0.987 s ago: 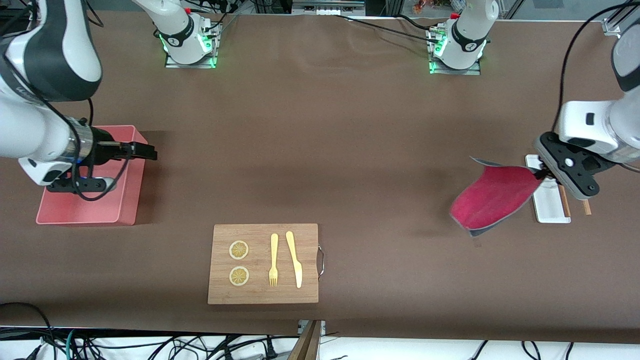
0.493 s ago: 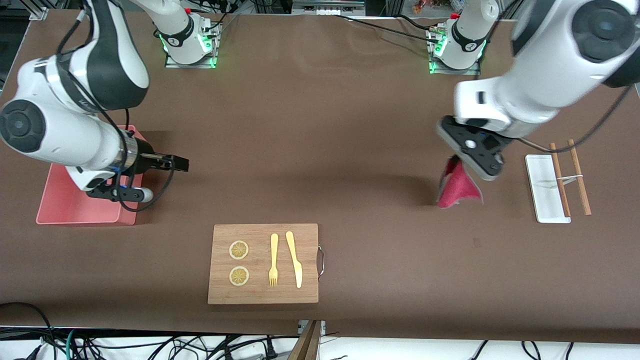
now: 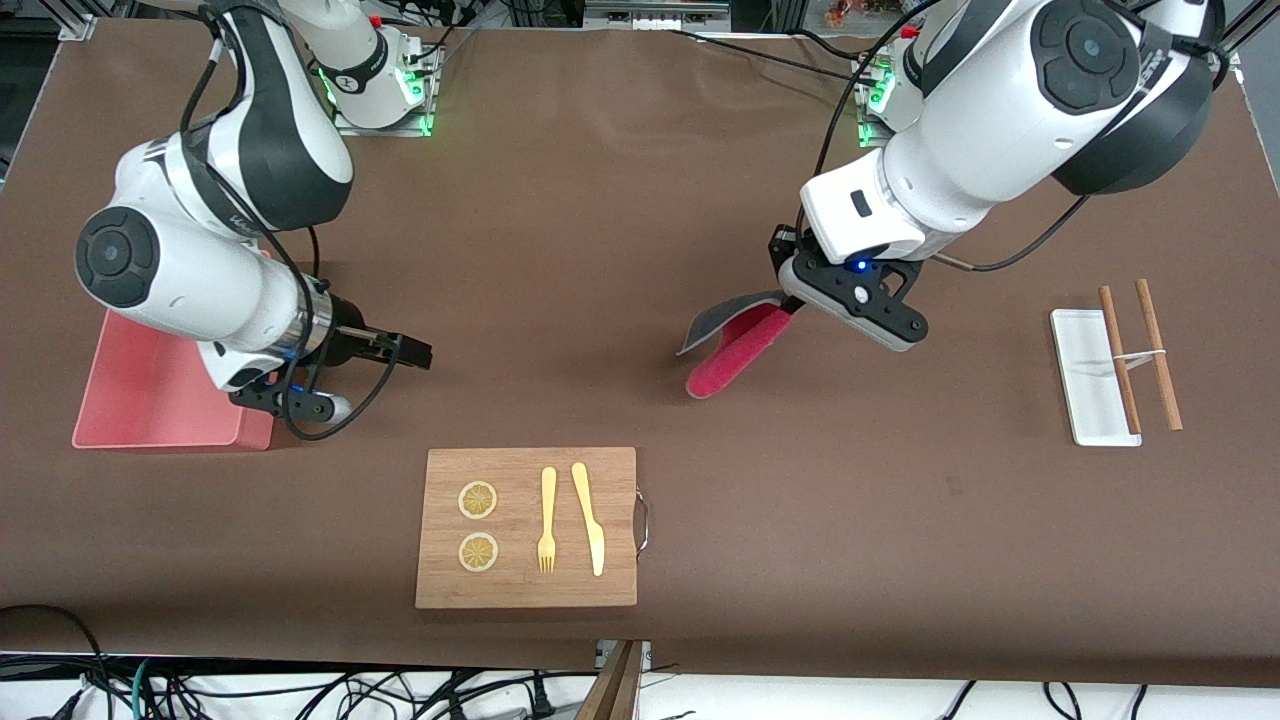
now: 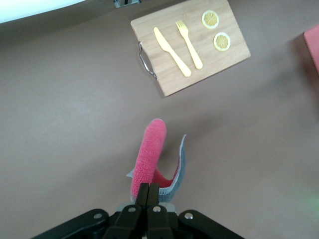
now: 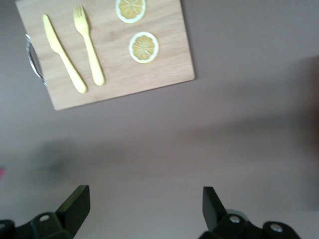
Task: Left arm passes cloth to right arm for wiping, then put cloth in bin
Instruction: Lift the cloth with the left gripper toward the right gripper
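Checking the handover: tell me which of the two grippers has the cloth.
The left gripper, shut on the cloth above the bare table. The right gripper is open and empty, beside the bin.

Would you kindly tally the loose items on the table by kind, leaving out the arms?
Cloth: 1
Bin: 1
Cutting board: 1
Lemon slices: 2
Fork: 1
Knife: 1
White tray: 1
Wooden sticks: 2
Total: 10

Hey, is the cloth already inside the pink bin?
No, the cloth hangs from the left pincer over the bare middle of the table, well apart from the pink bin at the right arm's end.
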`<control>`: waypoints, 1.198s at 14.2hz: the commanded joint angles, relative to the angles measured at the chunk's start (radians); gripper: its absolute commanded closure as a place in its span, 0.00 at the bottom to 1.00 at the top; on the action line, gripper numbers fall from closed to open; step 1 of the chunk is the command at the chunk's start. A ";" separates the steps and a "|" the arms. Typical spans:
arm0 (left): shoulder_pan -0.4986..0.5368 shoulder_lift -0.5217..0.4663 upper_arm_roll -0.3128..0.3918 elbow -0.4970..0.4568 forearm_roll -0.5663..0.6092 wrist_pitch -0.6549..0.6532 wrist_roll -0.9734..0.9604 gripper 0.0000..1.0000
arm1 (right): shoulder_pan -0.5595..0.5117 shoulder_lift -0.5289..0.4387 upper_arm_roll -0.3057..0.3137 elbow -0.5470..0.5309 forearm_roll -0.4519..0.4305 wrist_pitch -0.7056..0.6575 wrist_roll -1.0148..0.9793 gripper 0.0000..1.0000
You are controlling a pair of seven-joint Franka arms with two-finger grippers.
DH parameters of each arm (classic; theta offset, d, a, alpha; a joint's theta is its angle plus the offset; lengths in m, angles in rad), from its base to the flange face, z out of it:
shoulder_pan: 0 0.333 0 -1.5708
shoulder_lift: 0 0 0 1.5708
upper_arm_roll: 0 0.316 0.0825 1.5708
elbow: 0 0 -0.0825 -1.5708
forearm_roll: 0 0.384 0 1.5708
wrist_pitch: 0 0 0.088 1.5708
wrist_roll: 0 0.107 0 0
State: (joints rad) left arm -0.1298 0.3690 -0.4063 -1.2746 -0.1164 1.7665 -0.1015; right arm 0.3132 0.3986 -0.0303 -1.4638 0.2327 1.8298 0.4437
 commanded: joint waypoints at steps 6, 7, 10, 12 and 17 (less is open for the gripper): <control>-0.175 0.068 0.009 0.046 -0.026 0.177 -0.032 1.00 | 0.059 0.037 0.000 0.011 0.177 0.025 0.249 0.00; -0.178 0.077 0.009 0.046 -0.028 0.215 -0.032 1.00 | 0.069 0.037 0.000 0.011 0.178 0.026 0.298 0.00; -0.175 0.087 0.009 0.046 -0.135 0.266 -0.027 1.00 | 0.093 0.048 0.000 0.011 0.188 0.029 0.389 0.00; -0.177 0.091 0.009 0.046 -0.213 0.266 -0.012 1.00 | 0.115 0.055 0.000 0.013 0.188 0.031 0.394 0.00; -0.171 0.105 0.011 0.046 -0.371 0.268 0.121 1.00 | 0.152 0.081 0.000 0.014 0.188 0.091 0.449 0.00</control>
State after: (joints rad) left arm -0.2999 0.4450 -0.3999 -1.2687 -0.4369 2.0375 -0.0468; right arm 0.4518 0.4597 -0.0265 -1.4638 0.4007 1.8961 0.8557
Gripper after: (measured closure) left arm 0.987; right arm 0.000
